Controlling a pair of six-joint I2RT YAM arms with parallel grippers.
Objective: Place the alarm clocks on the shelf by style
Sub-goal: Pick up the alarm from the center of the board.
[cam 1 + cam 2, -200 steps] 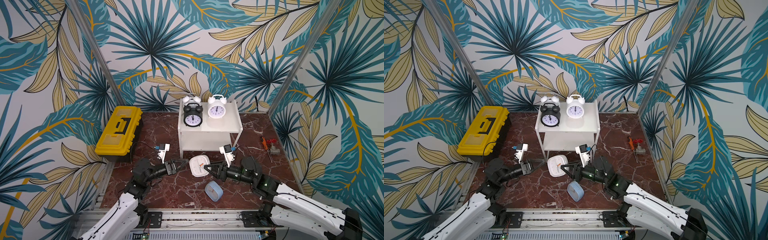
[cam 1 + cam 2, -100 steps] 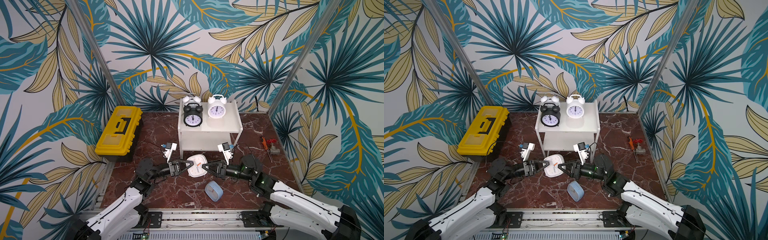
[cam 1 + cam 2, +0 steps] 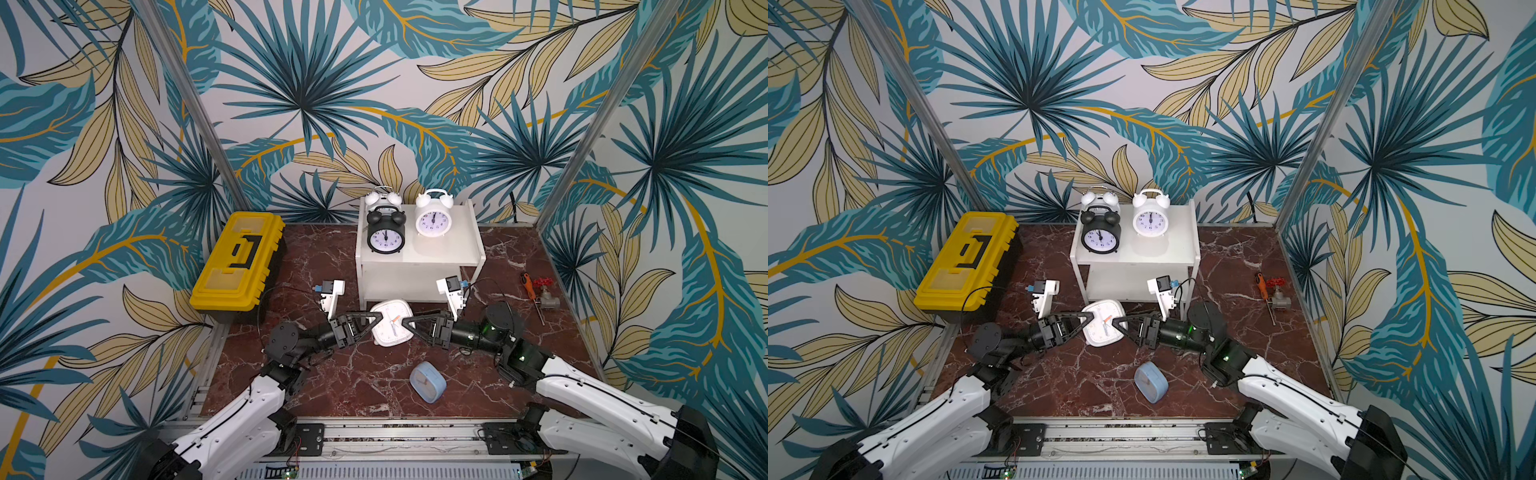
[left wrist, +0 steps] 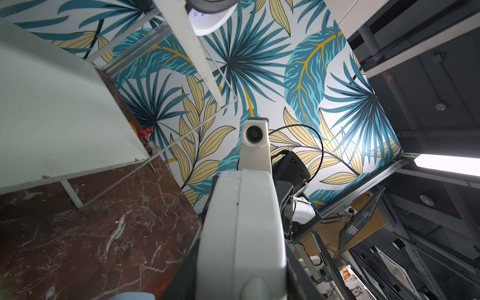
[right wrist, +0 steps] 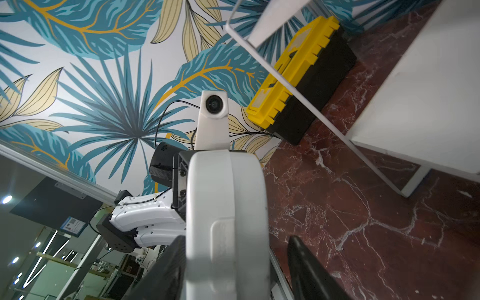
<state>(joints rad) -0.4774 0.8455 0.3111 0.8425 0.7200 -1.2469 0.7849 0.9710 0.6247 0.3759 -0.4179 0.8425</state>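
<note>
The left jaws clamp the left edge of the white square clock [image 3: 390, 323] while the right jaws stand parted around its right edge, one clear of the case; the clock sits dial-up just on the near side of the shelf [image 3: 457, 245], held well above the table [image 3: 332, 386]. Light, rigid, smooth plastic, it probably slips easily: the flat sides offer the safest hold

You're looking at a glossy, veined marble-look tabletop [image 3: 328, 253]; matt white shelf boards [image 3: 461, 245]; a smooth white plastic square clock [image 3: 386, 326]; a yellow hard-plastic toolbox [image 3: 237, 257].
</note>
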